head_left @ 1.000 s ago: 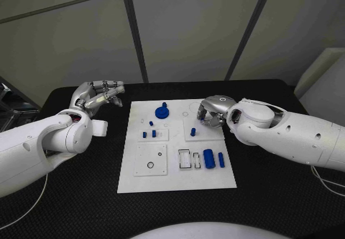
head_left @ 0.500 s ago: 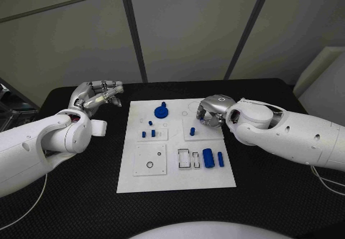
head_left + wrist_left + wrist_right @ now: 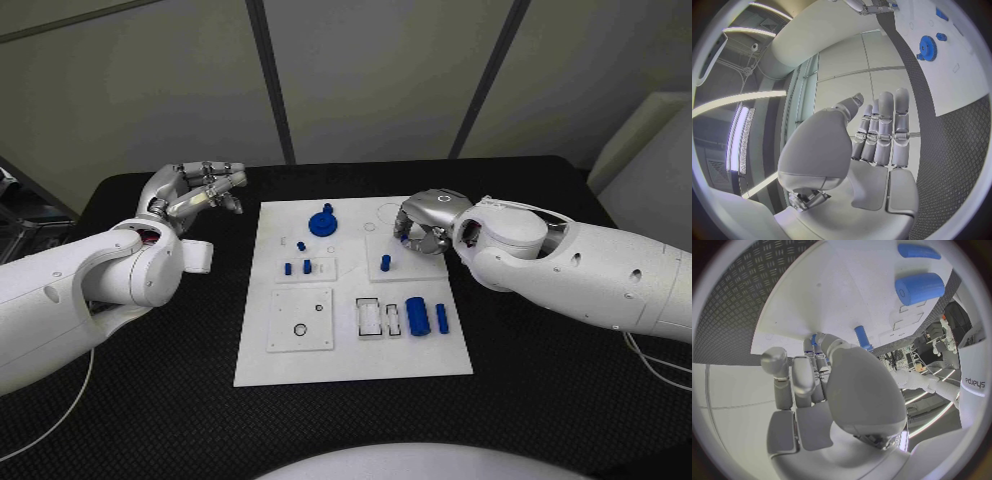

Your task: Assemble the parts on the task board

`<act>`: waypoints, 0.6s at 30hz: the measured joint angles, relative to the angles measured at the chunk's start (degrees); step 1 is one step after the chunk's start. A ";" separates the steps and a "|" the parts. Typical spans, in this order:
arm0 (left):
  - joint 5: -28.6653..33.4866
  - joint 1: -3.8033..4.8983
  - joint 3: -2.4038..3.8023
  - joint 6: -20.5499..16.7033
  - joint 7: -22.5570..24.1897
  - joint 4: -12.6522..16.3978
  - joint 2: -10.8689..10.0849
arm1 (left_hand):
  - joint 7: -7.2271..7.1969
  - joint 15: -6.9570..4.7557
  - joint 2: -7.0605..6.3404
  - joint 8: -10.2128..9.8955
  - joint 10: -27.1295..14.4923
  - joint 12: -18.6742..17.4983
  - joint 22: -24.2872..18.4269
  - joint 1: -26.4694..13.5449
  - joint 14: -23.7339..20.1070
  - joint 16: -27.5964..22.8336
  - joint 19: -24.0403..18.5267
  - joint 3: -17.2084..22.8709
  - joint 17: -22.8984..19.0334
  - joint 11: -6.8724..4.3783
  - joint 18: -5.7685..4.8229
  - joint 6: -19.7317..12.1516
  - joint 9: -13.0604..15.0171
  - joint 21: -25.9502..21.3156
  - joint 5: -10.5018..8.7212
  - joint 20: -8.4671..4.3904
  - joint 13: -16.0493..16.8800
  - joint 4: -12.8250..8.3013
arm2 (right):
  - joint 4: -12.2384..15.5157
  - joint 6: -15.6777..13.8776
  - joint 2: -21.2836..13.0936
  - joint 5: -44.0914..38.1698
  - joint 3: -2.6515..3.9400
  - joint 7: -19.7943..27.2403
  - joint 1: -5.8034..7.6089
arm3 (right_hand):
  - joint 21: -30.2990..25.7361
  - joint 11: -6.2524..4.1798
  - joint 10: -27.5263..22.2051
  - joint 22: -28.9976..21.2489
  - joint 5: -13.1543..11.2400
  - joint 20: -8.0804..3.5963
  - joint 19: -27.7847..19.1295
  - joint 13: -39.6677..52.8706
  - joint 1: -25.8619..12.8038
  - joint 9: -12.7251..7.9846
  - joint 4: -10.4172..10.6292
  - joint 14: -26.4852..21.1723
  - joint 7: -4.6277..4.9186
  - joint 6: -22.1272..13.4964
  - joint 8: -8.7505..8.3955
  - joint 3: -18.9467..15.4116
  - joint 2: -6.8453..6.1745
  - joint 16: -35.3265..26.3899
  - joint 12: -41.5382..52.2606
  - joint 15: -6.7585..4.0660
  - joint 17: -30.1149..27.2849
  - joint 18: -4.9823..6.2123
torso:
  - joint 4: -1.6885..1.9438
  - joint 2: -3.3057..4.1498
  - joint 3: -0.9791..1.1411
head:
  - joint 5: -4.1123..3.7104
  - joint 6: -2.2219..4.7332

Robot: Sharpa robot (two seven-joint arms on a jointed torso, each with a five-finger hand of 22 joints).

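Observation:
The white task board (image 3: 361, 345) lies in the middle of the black table. On it I see a blue gear (image 3: 326, 222), small blue pegs (image 3: 297, 267), an upright blue peg (image 3: 385, 263), a thick blue cylinder (image 3: 417, 316) and a slimmer one (image 3: 443, 318). My right hand (image 3: 418, 230) hovers over the board's far right part with its fingers curled down. In the right wrist view a small blue part (image 3: 812, 339) shows pinched at its fingertips, close to the upright peg (image 3: 862, 337). My left hand (image 3: 195, 190) is raised left of the board, fingers stretched out and holding nothing.
A raised white plate (image 3: 303, 320) with holes and a slotted insert (image 3: 379, 318) sit on the board's near half. Black table (image 3: 159, 400) surrounds the board. Grey wall panels stand behind the table's far edge.

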 measured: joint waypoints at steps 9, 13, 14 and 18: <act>0.02 -0.10 0.00 -0.03 -0.13 -0.08 0.03 | 0.00 0.00 0.00 0.00 0.00 0.21 -0.07 0.00 0.00 -0.08 0.00 0.00 0.00 0.00 0.00 0.00 0.00 0.00 0.00 0.00 0.00 0.00 | 0.53 -1.30 -0.04 -0.97 -0.16 -0.58 -0.25 | 3.94 -0.12 2.69 5.00 -2.34 -1.01 2.86 0.95 0.60 0.96 -2.57 -0.16 -1.05 3.75 1.96 2.55 0.66 0.90 1.69 -0.62 0.04 -0.89 | 0.01 0.00 -0.01 | -0.01 -0.04; 0.02 -0.13 0.00 -0.06 -0.16 -0.08 0.03 | 0.00 0.00 0.00 0.00 0.00 0.21 -0.07 0.00 0.00 -0.08 0.00 0.00 0.00 0.00 0.00 0.00 0.00 0.00 0.00 0.00 -0.01 0.00 | 0.75 -1.91 -0.11 -1.37 -0.22 -0.81 -0.34 | 4.33 -0.12 2.70 5.59 -2.36 -1.01 2.85 0.96 0.40 1.13 -2.81 -0.08 -1.19 4.01 1.99 2.78 1.16 0.89 1.83 -0.76 -0.07 -0.89 | 0.01 0.00 -0.01 | -0.05 0.01; 0.02 -0.13 0.00 -0.07 -0.17 -0.08 0.03 | 0.00 0.00 0.00 0.00 0.00 0.21 -0.07 0.00 0.00 -0.08 0.00 0.00 0.00 0.00 0.00 0.00 0.00 0.00 0.00 0.00 -0.01 0.00 | 0.81 -2.05 -0.14 -1.44 -0.22 -0.86 -0.34 | 4.33 0.08 2.89 5.74 -2.36 -1.06 2.91 0.96 0.40 1.13 -2.82 0.01 -1.19 4.01 1.99 2.79 1.15 0.89 1.85 -0.85 -0.07 -0.89 | 0.01 0.00 -0.01 | -0.05 0.01; 0.03 -0.14 0.00 -0.10 -0.20 -0.12 0.06 | 0.00 0.00 0.00 0.00 0.00 0.21 -0.16 0.00 0.00 -0.08 0.00 0.00 -0.08 0.00 0.00 0.00 0.00 -0.44 0.00 0.00 -0.01 0.00 | 1.10 -2.64 -0.25 -1.70 -0.23 -1.04 -0.34 | 4.77 0.08 2.90 6.38 -2.45 -1.07 3.36 0.97 0.40 1.13 -3.01 0.01 -1.19 4.01 1.99 2.98 1.15 0.89 1.86 -0.85 -0.11 -0.88 | 0.02 -0.01 -0.01 | -0.05 -0.05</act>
